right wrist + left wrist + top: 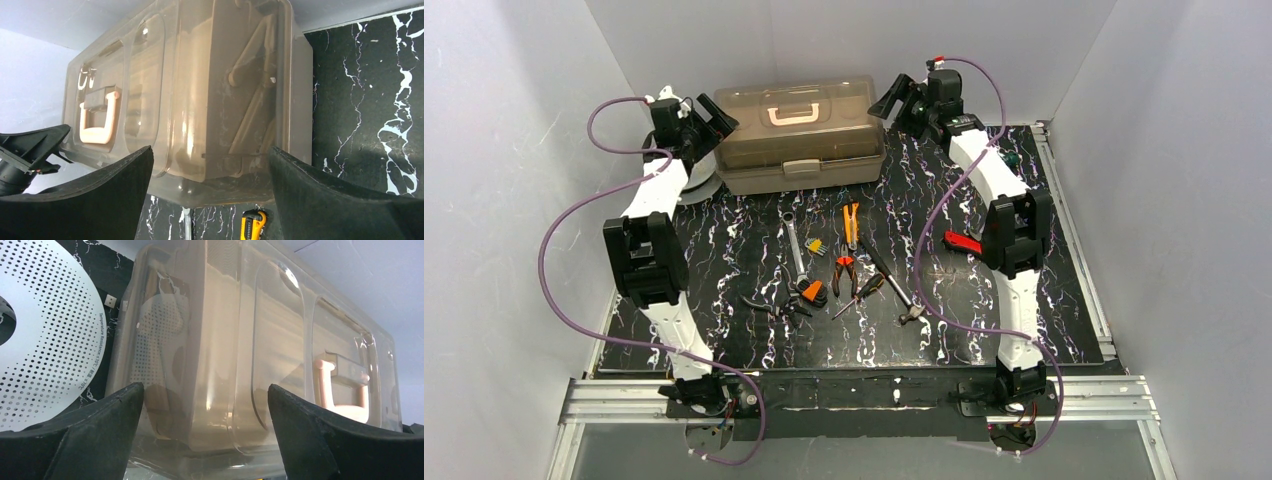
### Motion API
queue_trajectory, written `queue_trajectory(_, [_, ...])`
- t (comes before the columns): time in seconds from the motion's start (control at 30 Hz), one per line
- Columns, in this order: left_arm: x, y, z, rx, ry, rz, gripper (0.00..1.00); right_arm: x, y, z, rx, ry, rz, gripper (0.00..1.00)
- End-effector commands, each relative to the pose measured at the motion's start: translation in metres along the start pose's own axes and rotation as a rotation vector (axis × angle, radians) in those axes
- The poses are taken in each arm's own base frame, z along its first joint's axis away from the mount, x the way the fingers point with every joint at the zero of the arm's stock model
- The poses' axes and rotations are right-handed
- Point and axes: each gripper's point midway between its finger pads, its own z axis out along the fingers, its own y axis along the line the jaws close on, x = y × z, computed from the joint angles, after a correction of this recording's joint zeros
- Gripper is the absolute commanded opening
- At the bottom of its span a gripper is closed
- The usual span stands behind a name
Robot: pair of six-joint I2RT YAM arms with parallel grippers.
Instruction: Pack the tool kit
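Flanking the closed toolbox (802,150) at the far edge of the table (1064,320).
Left gripper (714,118) and right gripper (892,100), both spread wide and empty, face its short ends; its long axis runs between them.

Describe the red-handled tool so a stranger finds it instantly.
Find the tan toolbox at the back of the black marbled mat, then drop to the mat's right side. There the red-handled tool lies beside the right arm. It lies alone, apart from the orange pliers and wrench clustered at centre.
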Motion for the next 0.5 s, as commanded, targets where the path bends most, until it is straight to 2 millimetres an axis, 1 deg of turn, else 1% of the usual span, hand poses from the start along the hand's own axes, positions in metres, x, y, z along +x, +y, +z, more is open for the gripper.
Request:
queue_trajectory(0.0, [0.015, -0.018, -0.003, 0.110, 0.046, -0.034, 0.87, -0.001, 0.023, -0.001, -0.041, -0.013, -0.041, 0.90])
queue_trajectory(0.07, [0.024, -0.020, -0.004, 0.142, 0.060, -0.057, 0.79, 0.007, 0.022, -0.002, -0.043, -0.002, -0.052, 0.89])
queue_trajectory(0.1, [0.025, -0.024, -0.007, 0.169, 0.055, -0.064, 0.75, 0.010, 0.023, -0.004, -0.055, 0.004, -0.050, 0.88])
queue_trajectory(0.23, [0.031, -0.039, -0.025, 0.255, 0.030, -0.084, 0.63, 0.015, 0.029, -0.011, -0.097, 0.023, -0.069, 0.86])
queue_trajectory(0.33, [0.039, -0.050, -0.041, 0.283, 0.031, -0.066, 0.59, 0.011, 0.034, -0.018, -0.133, 0.037, -0.099, 0.85])
queue_trajectory(0.47, [0.052, -0.067, -0.057, 0.316, 0.057, -0.028, 0.58, -0.002, 0.032, -0.029, -0.191, 0.053, -0.091, 0.84])
